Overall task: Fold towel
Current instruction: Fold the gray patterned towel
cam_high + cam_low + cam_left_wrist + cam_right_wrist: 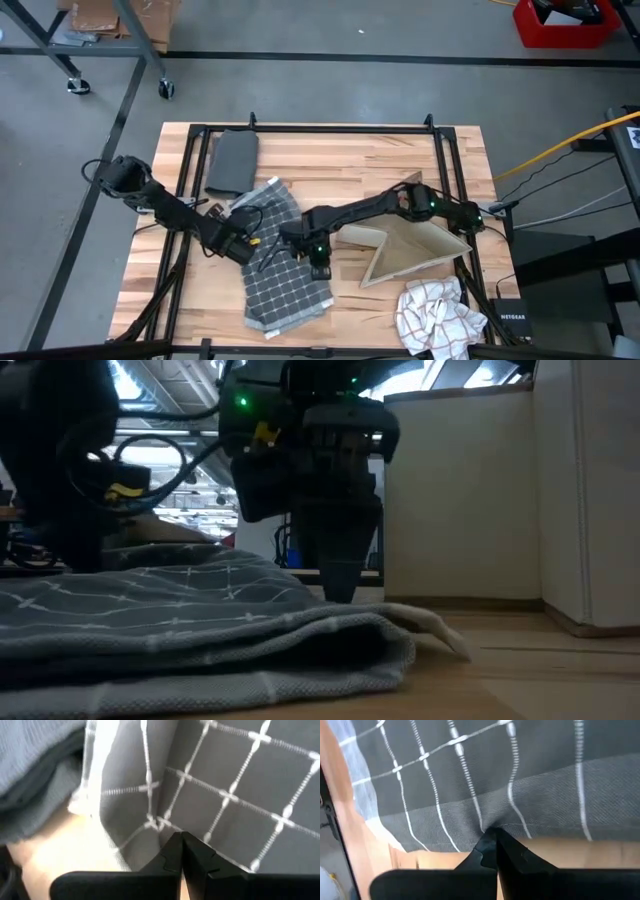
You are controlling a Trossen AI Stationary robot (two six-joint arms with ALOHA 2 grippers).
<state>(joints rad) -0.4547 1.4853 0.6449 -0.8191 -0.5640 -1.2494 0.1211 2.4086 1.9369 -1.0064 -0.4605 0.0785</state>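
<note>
Dark grey towel (280, 270) with a thin white grid; at four o'clock from it a white cloth (435, 315) with red-brown checks; pale striped wooden table (350, 160).

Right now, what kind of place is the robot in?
Probably a workshop or robot lab: a wooden table stands on a bare grey floor, beside a wheeled metal cart, a red bin and a yellow cable.

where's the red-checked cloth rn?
High view: the red-checked cloth lies bunched at the table's front right corner, just in front of the open cardboard box, right of the grey towel.
</note>
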